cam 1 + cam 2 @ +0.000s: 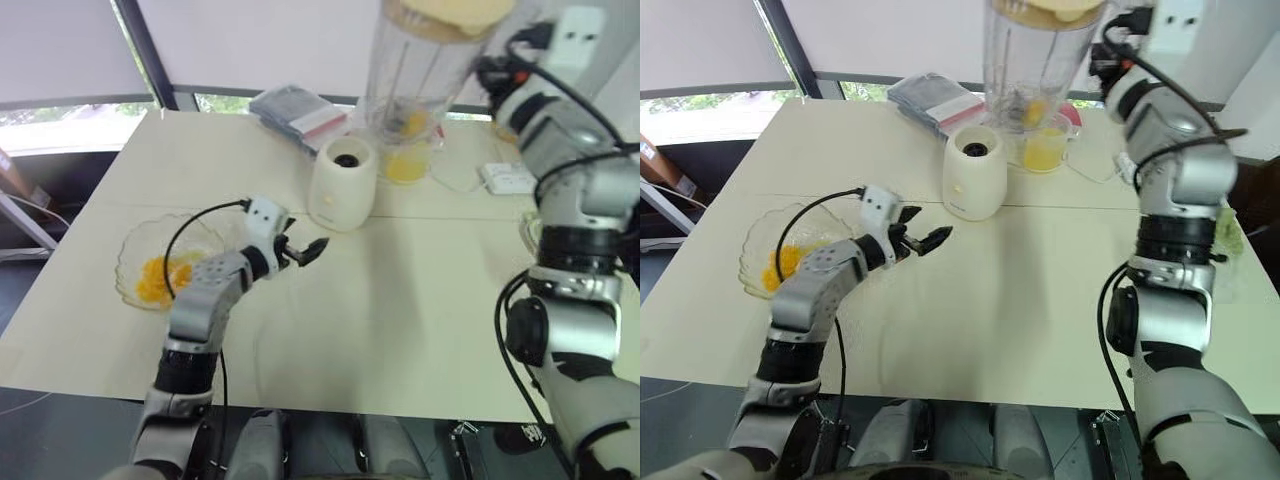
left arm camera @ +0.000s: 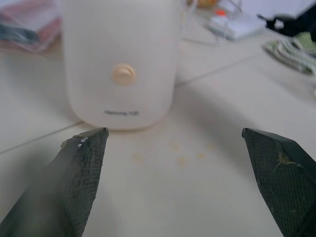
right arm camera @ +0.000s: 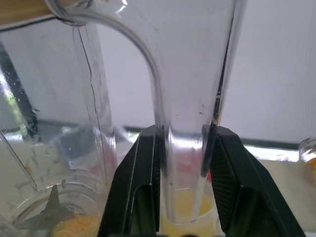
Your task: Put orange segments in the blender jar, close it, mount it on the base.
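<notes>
Jar up off the surface, lid on
Right wrist view shows right claw clamping blender jar handle; left claw spread, facing base.

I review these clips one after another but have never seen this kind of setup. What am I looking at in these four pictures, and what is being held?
This is a humanoid robot with two arms, each ending in a two-fingered black gripper. The two wide pictures come from cameras in its head, looking down over a cream table. The other two come from cameras on its wrists, looking along the fingers.

The right gripper is shut on the handle of the blender jar, a clear pitcher lifted above the table with its cream lid on and orange segments inside. The left gripper is open and empty, facing the base, the cream cylinder the jar mounts on.

Also on the table: a scalloped glass bowl with more orange pieces, a cup of yellow juice and a wrapped packet.
</notes>
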Action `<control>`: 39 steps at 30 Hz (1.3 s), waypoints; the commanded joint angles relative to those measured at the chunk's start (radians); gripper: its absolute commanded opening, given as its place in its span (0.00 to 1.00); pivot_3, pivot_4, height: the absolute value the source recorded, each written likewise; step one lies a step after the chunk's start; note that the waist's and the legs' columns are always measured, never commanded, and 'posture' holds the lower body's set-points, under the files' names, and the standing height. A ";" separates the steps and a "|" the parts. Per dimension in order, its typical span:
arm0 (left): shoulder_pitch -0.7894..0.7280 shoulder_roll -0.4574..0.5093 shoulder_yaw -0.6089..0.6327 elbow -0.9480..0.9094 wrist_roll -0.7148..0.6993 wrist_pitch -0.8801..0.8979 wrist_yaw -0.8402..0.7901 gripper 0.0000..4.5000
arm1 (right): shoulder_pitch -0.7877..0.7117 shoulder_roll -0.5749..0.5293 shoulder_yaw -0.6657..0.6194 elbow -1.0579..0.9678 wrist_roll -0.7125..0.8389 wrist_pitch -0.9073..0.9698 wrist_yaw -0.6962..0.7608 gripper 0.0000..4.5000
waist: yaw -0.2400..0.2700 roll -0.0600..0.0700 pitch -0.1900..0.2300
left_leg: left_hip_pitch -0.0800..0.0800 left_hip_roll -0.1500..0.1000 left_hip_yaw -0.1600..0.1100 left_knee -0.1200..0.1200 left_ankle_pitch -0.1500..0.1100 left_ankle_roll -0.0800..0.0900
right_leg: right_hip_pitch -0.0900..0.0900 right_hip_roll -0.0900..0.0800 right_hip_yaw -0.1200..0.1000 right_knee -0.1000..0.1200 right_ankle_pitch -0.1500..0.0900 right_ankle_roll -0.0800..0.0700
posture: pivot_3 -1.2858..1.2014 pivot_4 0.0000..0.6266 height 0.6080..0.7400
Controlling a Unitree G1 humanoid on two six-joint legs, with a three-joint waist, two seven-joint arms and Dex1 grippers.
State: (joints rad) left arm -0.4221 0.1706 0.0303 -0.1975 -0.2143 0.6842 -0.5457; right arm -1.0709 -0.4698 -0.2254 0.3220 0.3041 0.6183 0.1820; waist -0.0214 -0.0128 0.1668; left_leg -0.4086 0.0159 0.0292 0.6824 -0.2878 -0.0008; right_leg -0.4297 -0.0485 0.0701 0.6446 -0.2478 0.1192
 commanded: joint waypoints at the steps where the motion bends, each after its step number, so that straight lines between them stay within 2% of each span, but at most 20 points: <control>1: 0.036 0.012 0.055 -0.161 -0.086 0.040 0.023 1.00 | -0.104 0.017 0.013 0.064 -0.019 -0.107 0.030 0.18 | -0.001 0.000 0.000 | 0.000 0.000 0.000 0.000 0.000 0.000 | 0.000 0.000 0.000 0.000 0.000 0.000 | 0.52 0.24 1.00; 9: 0.147 0.062 0.084 -0.325 -0.222 0.114 0.035 1.00 | -0.187 0.065 0.031 0.255 -0.043 -0.202 0.059 0.18 | 0.002 0.001 0.001 | -0.001 0.000 -0.001 -0.001 0.000 -0.001 | 0.000 -0.001 -0.001 -0.002 0.000 0.000 | 0.52 0.24 1.00; 20: 0.181 0.097 0.060 -0.390 -0.249 0.106 0.100 1.00 | -0.219 0.124 0.044 0.421 -0.068 -0.291 0.084 0.18 | -0.020 0.001 0.001 | -0.001 0.000 0.000 -0.001 0.001 -0.002 | 0.000 -0.001 -0.001 -0.002 0.000 0.000 | 0.52 0.24 1.00; 39: 0.227 0.106 0.018 -0.431 -0.253 0.077 0.186 1.00 | -0.333 0.126 0.062 0.762 -0.146 -0.480 0.156 0.18 | -0.026 0.001 0.001 | 0.000 0.000 -0.001 -0.002 0.002 -0.003 | 0.000 0.000 -0.001 -0.002 0.000 0.000 | 0.52 0.24 1.00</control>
State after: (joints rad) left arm -0.1988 0.2723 0.0523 -0.5759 -0.4657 0.7894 -0.3656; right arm -1.3594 -0.3360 -0.1635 1.0726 0.1664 0.1712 0.3247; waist -0.0479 -0.0120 0.1677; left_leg -0.4087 0.0158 0.0287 0.6809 -0.2862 -0.0039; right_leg -0.4296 -0.0490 0.0695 0.6428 -0.2477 0.1187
